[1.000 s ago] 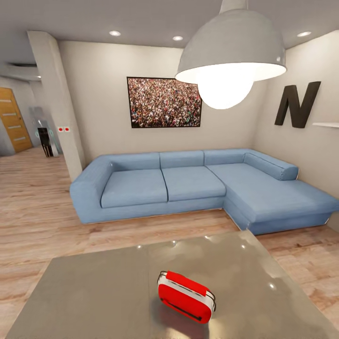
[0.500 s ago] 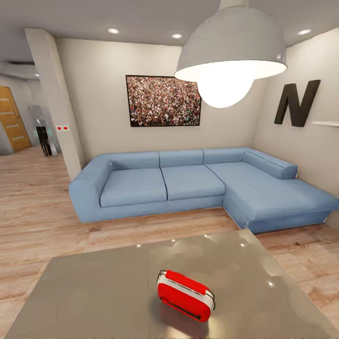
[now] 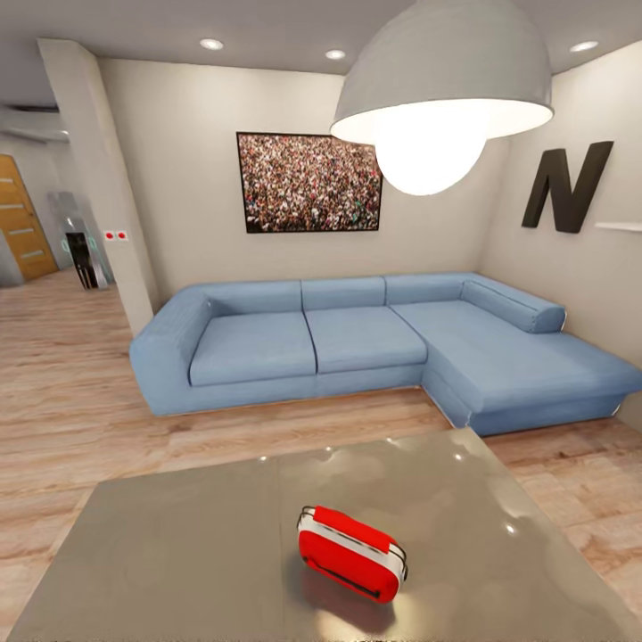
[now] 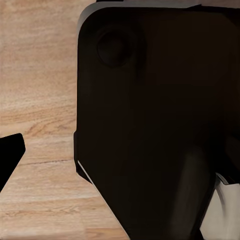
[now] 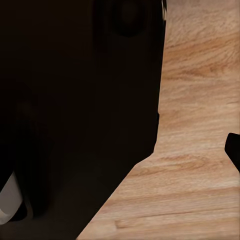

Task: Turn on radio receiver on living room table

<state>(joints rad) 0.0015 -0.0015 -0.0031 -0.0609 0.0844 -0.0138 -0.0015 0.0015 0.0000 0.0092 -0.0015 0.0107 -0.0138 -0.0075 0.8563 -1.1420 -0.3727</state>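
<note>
One red radio receiver lies tipped on the grey table before the blue sofa, awaiting reach; wrist cameras face wood floor, so jaw openings cannot be told.

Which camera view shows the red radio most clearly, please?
The head view shows it best: the radio lies whole and unblocked on the grey table, in front of the blue sofa. Both wrist views give only wood floor and dark robot parts, nothing of the radio.
</note>
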